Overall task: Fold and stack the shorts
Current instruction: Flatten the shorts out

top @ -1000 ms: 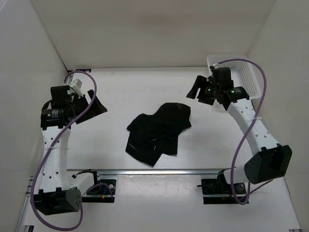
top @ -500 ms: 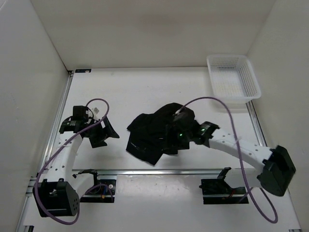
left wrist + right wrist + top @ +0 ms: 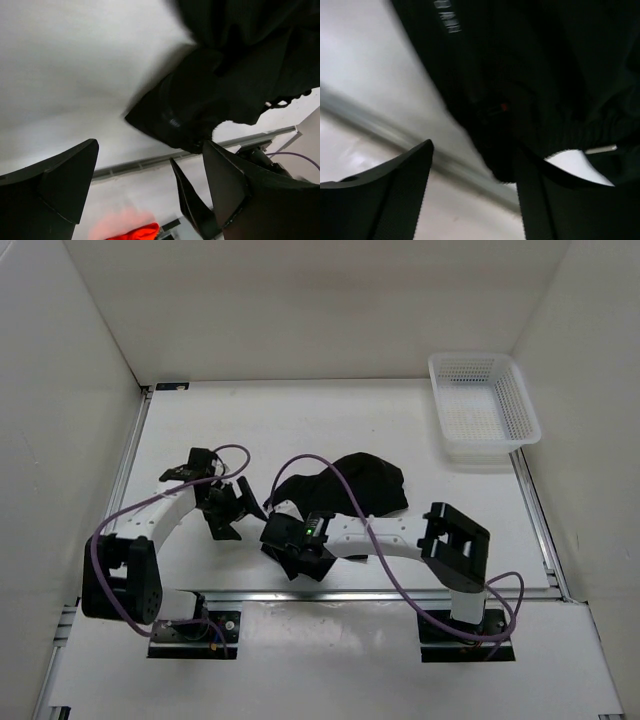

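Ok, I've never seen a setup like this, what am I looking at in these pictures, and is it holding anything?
These are two robot arms bolted to the near edge of a table. One picture looks down from above; the other two come from a camera on each wrist, so the wedges at the bottom are that arm's fingers. On the table lie crumpled black shorts and, in the far right corner, a white mesh basket. The left hand hangs open beside the shorts; the right hand is open at their near edge. Neither seems to hold anything.
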{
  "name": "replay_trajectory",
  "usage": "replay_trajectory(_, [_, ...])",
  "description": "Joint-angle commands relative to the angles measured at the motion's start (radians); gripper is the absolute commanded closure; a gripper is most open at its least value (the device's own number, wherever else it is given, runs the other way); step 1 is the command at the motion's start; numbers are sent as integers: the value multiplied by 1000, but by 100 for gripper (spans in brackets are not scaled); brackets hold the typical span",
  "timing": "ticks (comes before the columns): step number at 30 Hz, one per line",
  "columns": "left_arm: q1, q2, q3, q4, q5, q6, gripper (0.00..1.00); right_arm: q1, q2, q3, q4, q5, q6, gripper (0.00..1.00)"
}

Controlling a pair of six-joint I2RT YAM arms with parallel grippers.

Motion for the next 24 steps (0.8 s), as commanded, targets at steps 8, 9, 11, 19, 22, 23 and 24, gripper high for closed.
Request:
replay_trajectory(8, [-146,129,136,75,-91,-19,5,-24,-134,-120,-57,206,51,100])
replay_trajectory(9, [-170,129,145,75,-92,-19,5,-24,-169,-145,-57,244,79,100])
replay_trajectory(11, [-196,129,164,75,-113,-19,7,-51,-324,-244,-69,266,97,100])
replay_trajectory(19, [-339,313,278,75,-148,-69,6,-89,-579,-355,-141,321,143,100])
replay_trajectory(22, [-362,382,314,75,-180,-91,5,-90,-602,-355,-193,352,157,100])
replay_trajectory(23, [-362,394,325,75,-193,-91,5,-99,-616,-355,-204,352,168,100])
replay_trajectory(24, [-362,420,325,75,-223,-104,5,-99,-625,-355,-213,365,168,100])
